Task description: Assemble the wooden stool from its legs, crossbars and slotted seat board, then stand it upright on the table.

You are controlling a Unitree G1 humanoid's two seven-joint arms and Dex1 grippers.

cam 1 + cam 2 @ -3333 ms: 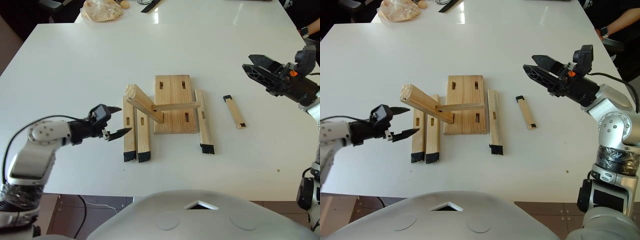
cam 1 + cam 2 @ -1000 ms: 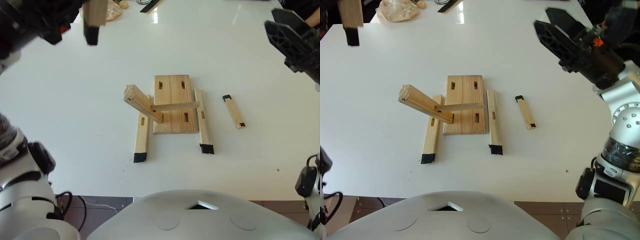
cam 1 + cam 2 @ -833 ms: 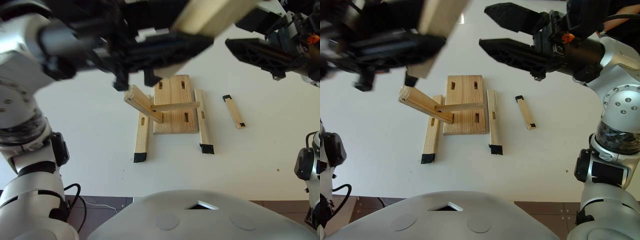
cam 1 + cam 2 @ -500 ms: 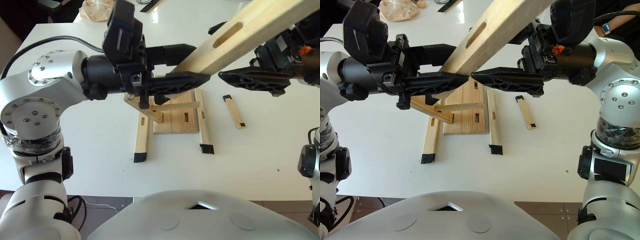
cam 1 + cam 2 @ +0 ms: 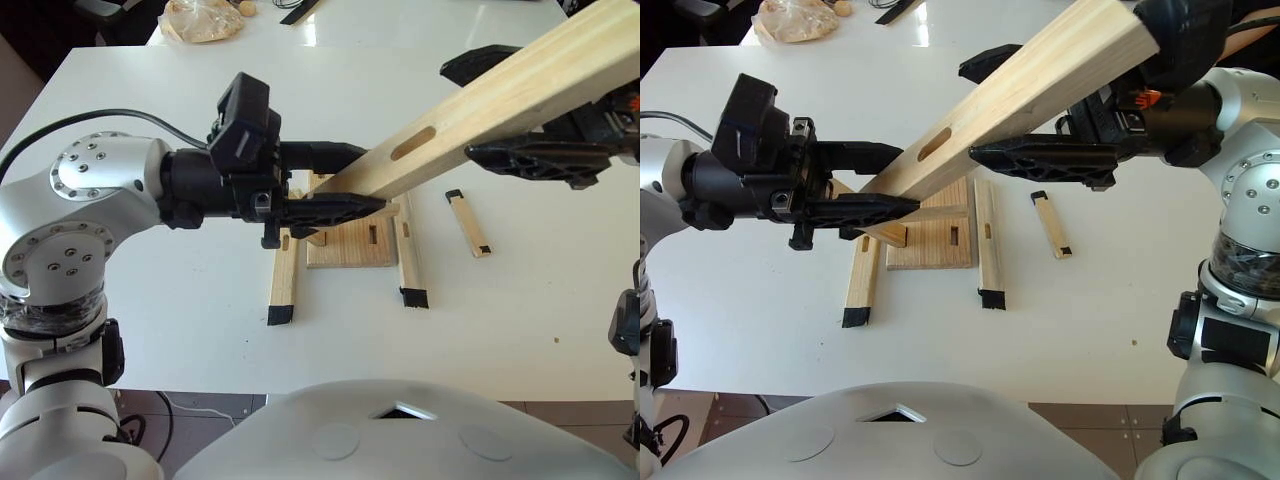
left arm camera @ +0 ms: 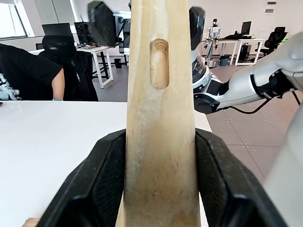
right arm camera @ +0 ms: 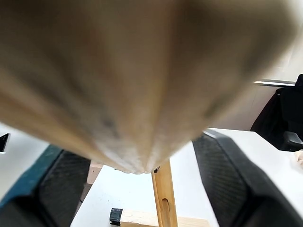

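Left gripper (image 5: 371, 178) clenched on the lower end of a long pale wooden leg with an oval slot (image 5: 500, 95), held aslant above the half-hidden slotted seat board (image 5: 346, 248), right gripper (image 5: 970, 112) jaws spread wide around its upper end, seemingly not gripping.

- Left gripper (image 5: 372, 177): forearm pointing toward the robot's right, jaws clamped on a raised leg (image 5: 520, 85).
- Right gripper (image 5: 457, 110): jaws spread, straddling the same leg.

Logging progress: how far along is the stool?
Far from done: one thin wooden crossbar plugged into a tilted leg, over the slotted seat board. In hand: left hand grips a slotted wooden leg, right hand open around it. Left: two flat legs, short crossbar, seat, uprighting.
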